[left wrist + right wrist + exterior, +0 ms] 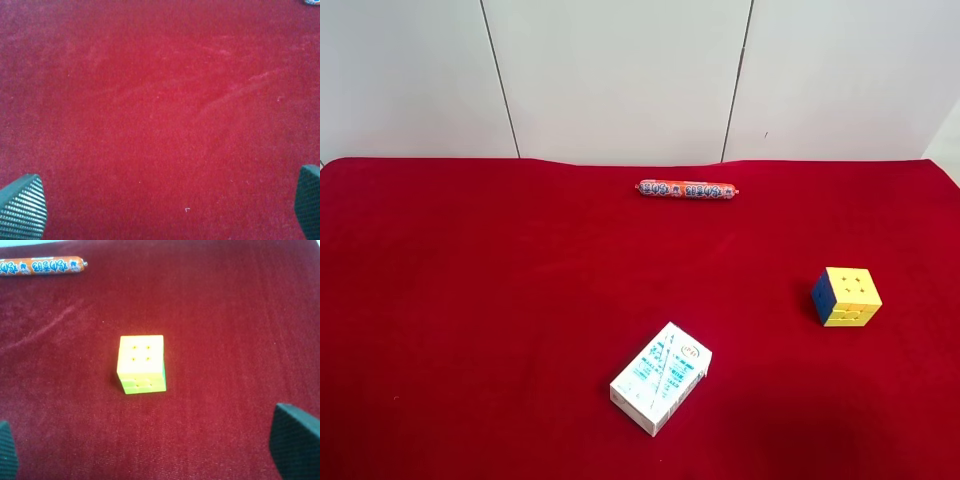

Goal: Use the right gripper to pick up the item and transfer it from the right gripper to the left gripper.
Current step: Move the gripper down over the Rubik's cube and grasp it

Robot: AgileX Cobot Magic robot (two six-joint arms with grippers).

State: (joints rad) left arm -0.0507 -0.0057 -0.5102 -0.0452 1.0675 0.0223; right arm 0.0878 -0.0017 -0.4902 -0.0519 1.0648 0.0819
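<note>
The item, a small puzzle cube (847, 296) with yellow and blue faces showing, sits on the red cloth at the right of the exterior high view. In the right wrist view the cube (141, 364) lies ahead of my right gripper (150, 452), apart from it. The right gripper is open, with one fingertip at each lower corner of that view, and holds nothing. My left gripper (165, 207) is open and empty over bare red cloth. Neither arm shows in the exterior high view.
A white-and-teal carton (661, 377) lies flat near the front middle. An orange sausage stick (687, 189) lies near the back middle; it also shows in the right wrist view (42, 266). The red table cloth (470, 300) ends at a white wall behind.
</note>
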